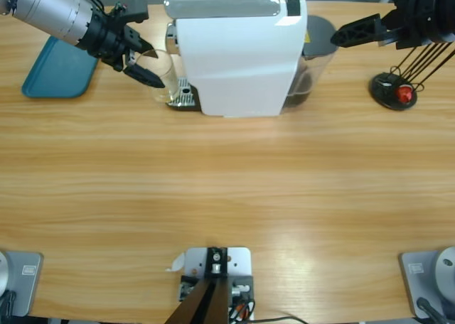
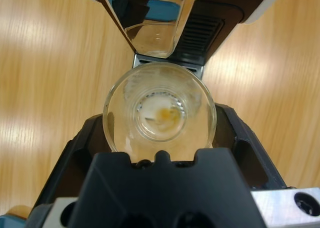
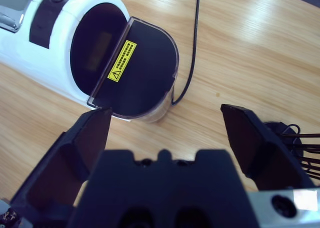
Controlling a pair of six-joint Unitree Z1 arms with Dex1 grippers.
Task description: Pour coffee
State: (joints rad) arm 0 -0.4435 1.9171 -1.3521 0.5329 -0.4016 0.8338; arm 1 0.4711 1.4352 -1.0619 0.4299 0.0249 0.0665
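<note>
Left claw (image 2: 160, 138) grips a clear round glass tumbler (image 2: 159, 110) just beside the front of the white box-shaped coffee machine (image 1: 238, 54); only a pale yellowish residue (image 2: 165, 115) shows at the tumbler's base, no dark coffee visible. Right claw (image 3: 165, 133) spread wide, holding nothing, above the machine's smoky tank (image 3: 132, 78) on the wooden tabletop (image 1: 227, 189).

Machine: white coffee machine (image 1: 238, 54), far centre of the wooden table (image 1: 227, 189).
Left: gripper (image 1: 138, 57) around a clear glass (image 1: 160, 72); teal tray (image 1: 60, 72) beyond.
Right: gripper (image 1: 355, 33) open, black capsule stand (image 1: 393, 92) nearby.
</note>
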